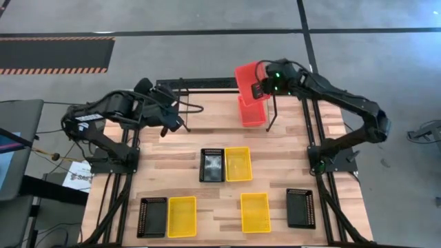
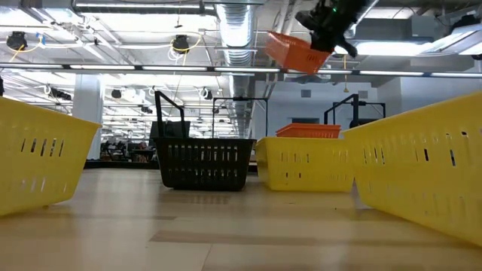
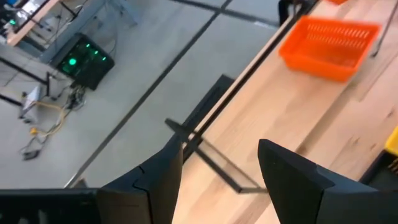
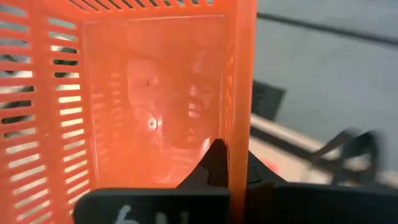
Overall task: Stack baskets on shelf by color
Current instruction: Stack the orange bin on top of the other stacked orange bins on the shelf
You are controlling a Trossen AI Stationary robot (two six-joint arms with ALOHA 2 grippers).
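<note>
High view, looking straight down: your right gripper [image 1: 260, 88] is at the far edge of the table, its fingers pinched on one wall of a red basket [image 1: 249, 81] that hangs tilted in the air above a second red basket [image 1: 252, 111] resting at the right end of the shelf [image 1: 207, 83]. The low view confirms the carried basket is well clear of the one below and slanted, one corner lower than the rest. The right wrist view shows only a single thin wall between the fingers, so I judge this a narrow hold; the basket could swing or slip if you move fast, and a tilted release could leave it jammed crooked instead of nested. It also seems to sit a little off from the basket beneath, so lowering now may catch rim on rim and push the lower one along the shelf or off its rods. The shelf's upright end loop stands just beside the drop spot and could snag the basket or the arm. Your left gripper [image 1: 165, 110] waits near the shelf's left part with its fingers spread and empty. Three yellow baskets [image 1: 238, 164] and three black baskets [image 1: 211, 165] lie on the table [image 1: 275, 172] nearer you, well apart from this move.
</note>
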